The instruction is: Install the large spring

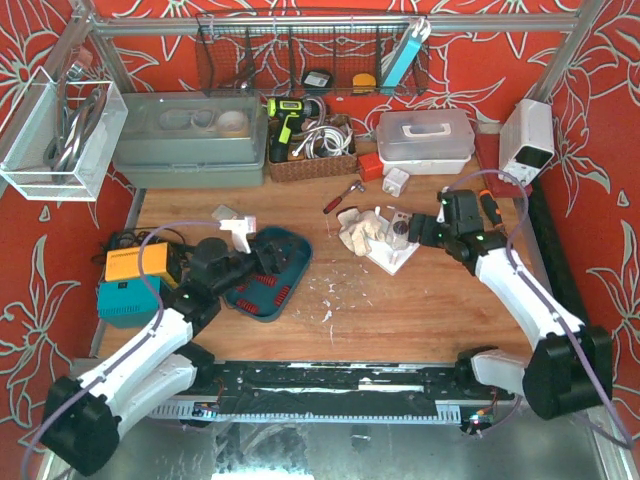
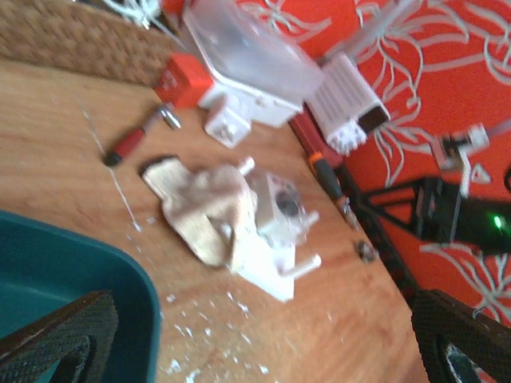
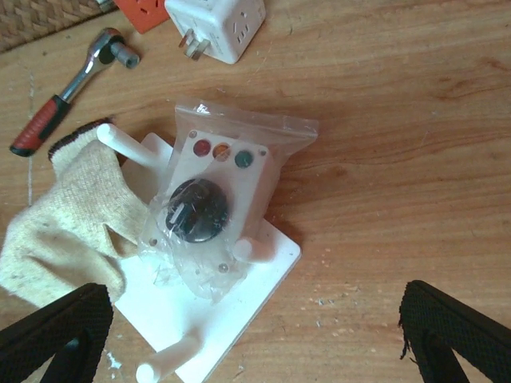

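Observation:
Red coil-like pieces (image 1: 262, 291) lie in a teal tray (image 1: 290, 250); I cannot tell which of them is the large spring. My left gripper (image 1: 235, 262) hovers open over that tray, whose rim (image 2: 80, 263) fills the lower left of the left wrist view, and nothing sits between its fingers (image 2: 56, 335). A white plate with upright pegs (image 3: 200, 319) carries a white box with a black knob, wrapped in a clear bag (image 3: 200, 209). A beige glove (image 3: 64, 223) lies against its left side. My right gripper (image 3: 255, 343) hangs open just above the plate, holding nothing.
A red-handled ratchet (image 1: 342, 195) and a white plug adapter (image 1: 396, 181) lie behind the plate. An orange screwdriver (image 1: 487, 205) rests near the right edge. An orange-and-teal box (image 1: 135, 280) stands at the left. A basket (image 1: 310, 160) and lidded bins (image 1: 425, 140) line the back.

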